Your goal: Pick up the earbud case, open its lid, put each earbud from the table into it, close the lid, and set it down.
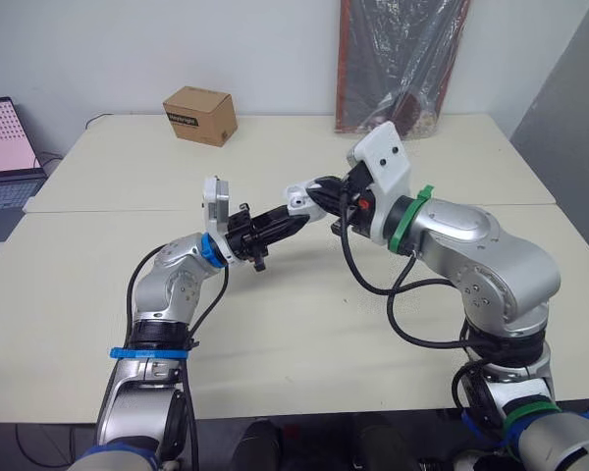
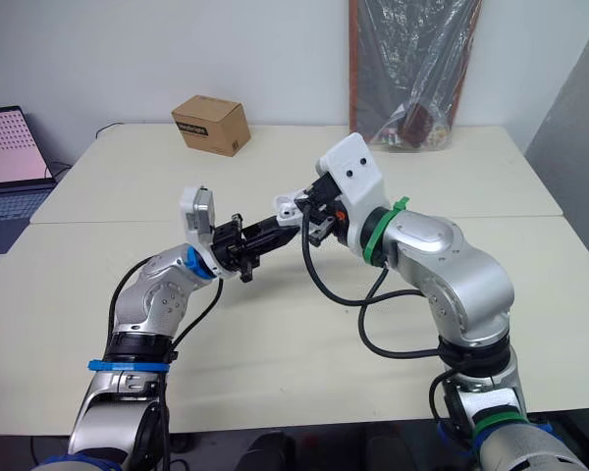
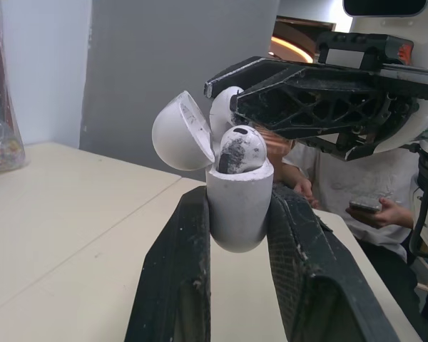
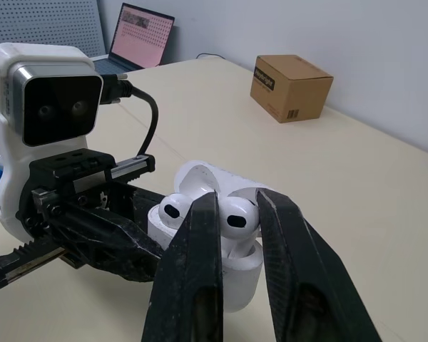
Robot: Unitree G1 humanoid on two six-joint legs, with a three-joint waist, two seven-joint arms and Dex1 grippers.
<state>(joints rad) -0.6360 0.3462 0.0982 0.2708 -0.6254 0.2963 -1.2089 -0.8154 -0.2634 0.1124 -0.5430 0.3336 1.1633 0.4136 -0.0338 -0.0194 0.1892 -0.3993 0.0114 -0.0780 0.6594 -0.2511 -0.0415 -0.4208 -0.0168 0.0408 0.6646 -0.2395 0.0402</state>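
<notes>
Earbud case [image 3: 237,214] upright in left claw [image 3: 240,198], lid [image 3: 180,132] open, right claw [image 4: 237,201] pinching earbud [image 4: 234,218]

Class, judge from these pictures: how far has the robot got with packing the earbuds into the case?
Done: left gripper holds the earbud case raised, lid open, first earbud seated. In hand: right gripper pinches the second earbud at its socket. Left: release it, close the lid, set the case down.
</notes>
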